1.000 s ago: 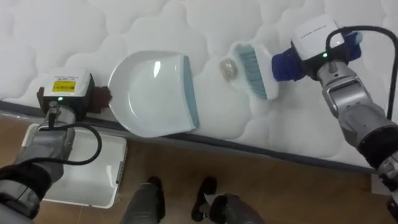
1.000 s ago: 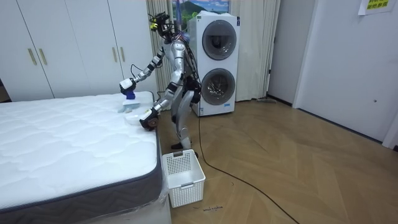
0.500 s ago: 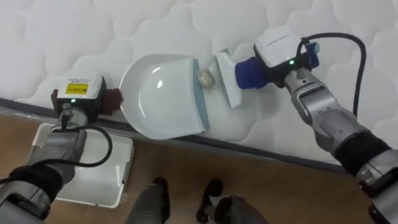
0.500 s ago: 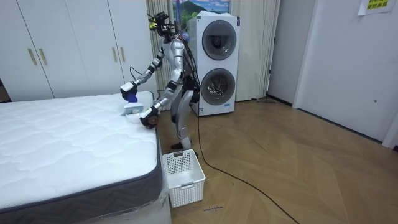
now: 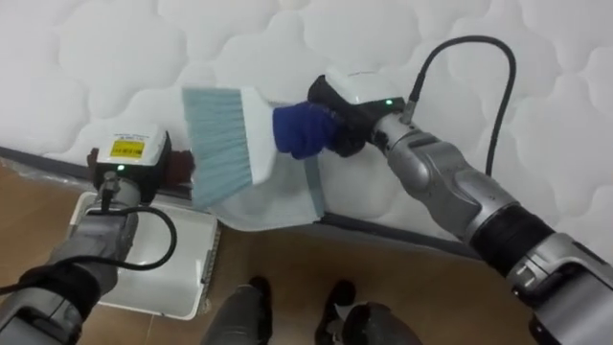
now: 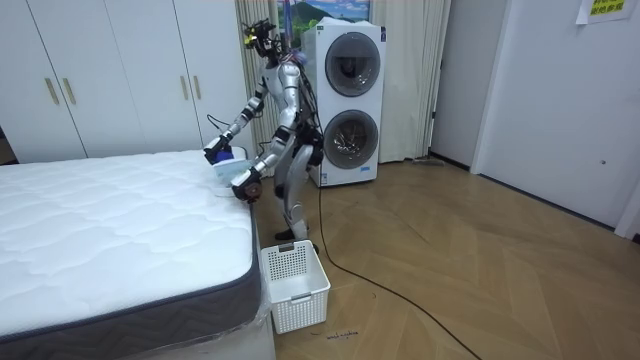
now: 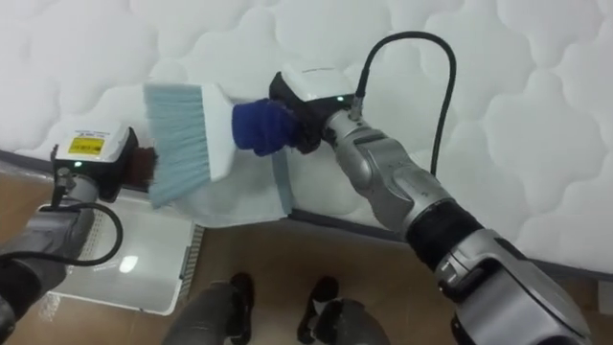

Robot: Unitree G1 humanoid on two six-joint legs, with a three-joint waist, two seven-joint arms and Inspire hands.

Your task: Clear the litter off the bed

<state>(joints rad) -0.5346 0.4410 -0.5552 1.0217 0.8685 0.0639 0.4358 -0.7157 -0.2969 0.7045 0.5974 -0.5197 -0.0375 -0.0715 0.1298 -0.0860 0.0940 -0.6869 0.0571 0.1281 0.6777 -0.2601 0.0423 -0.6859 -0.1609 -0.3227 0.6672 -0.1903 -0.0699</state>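
Left eye view, right hand (image 5: 347,113) clenched round a blue-handled brush (image 5: 222,136), bristles over the dustpan (image 5: 278,203) at the bed (image 5: 96,57) edge, left hand (image 5: 129,158) grasping the dustpan by its handle, white basket (image 5: 144,264) on the floor below

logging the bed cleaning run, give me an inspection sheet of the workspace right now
surface: white quilted mattress.
job's things: dustpan overhanging the bed edge; brush, bristles over the dustpan.
clutter: nothing seen.
robot hands: left robot hand grips the dustpan's handle; right robot hand grips the brush's blue handle.
cables: nothing seen beyond the robot's own.
surroundings: white basket on wooden floor below the bed edge; wardrobes, stacked washing machines.
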